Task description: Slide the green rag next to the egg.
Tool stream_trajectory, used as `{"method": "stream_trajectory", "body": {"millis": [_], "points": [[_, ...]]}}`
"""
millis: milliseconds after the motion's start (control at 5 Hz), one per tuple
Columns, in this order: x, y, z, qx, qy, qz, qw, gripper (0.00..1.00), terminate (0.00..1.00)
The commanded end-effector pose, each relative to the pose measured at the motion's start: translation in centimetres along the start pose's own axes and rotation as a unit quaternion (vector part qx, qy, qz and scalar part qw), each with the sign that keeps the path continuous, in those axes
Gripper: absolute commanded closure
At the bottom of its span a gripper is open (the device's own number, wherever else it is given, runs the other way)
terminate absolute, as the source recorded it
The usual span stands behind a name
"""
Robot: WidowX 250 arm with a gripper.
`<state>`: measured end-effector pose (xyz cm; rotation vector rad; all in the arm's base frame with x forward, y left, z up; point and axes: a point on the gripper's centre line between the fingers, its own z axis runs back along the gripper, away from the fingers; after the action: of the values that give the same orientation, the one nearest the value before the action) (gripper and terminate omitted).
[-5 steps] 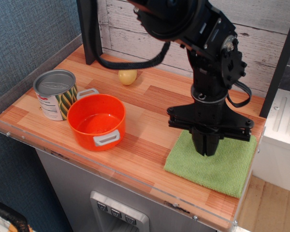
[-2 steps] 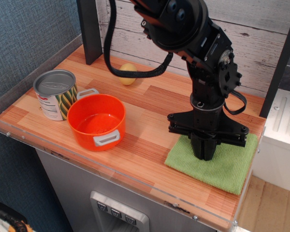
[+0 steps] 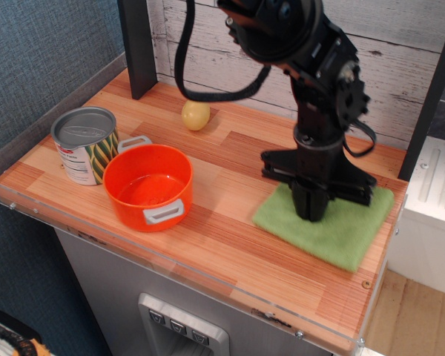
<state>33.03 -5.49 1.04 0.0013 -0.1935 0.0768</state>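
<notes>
The green rag [image 3: 340, 230] lies flat on the right part of the wooden counter, near its right edge. My gripper [image 3: 310, 213] points straight down and presses on the rag's left-middle part; its fingers look closed together on the cloth. The egg [image 3: 196, 115] lies at the back of the counter by the wall, well to the left of the rag and apart from it.
An orange pot [image 3: 148, 185] with grey handles stands front-left. A tin can [image 3: 85, 144] stands just left of it. A dark post [image 3: 137, 44] rises at the back left. A clear rim [image 3: 170, 261] runs along the counter's front edge.
The gripper has moved back towards the wall, dragging the rag with it away from the front edge. Egg, pot and can have not moved.
</notes>
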Motion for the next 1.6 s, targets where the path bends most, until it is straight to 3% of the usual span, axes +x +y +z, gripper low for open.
{"method": "stream_trajectory", "body": {"millis": [0, 600, 1000, 1200, 1400], "points": [[2.8, 3.9, 0.4, 0.017, -0.015, 0.015, 0.9996, 1.00, 0.00], [5.4, 8.1, 0.0, 0.033, -0.028, 0.020, 0.9989, 1.00, 0.00], [5.6, 8.9, -0.3, 0.012, -0.019, 0.024, 0.9995, 1.00, 0.00], [5.8, 9.0, -0.4, 0.013, -0.016, 0.021, 0.9996, 0.00, 0.00], [6.0, 9.3, -0.2, 0.008, -0.012, 0.008, 0.9999, 0.00, 0.00]]}}
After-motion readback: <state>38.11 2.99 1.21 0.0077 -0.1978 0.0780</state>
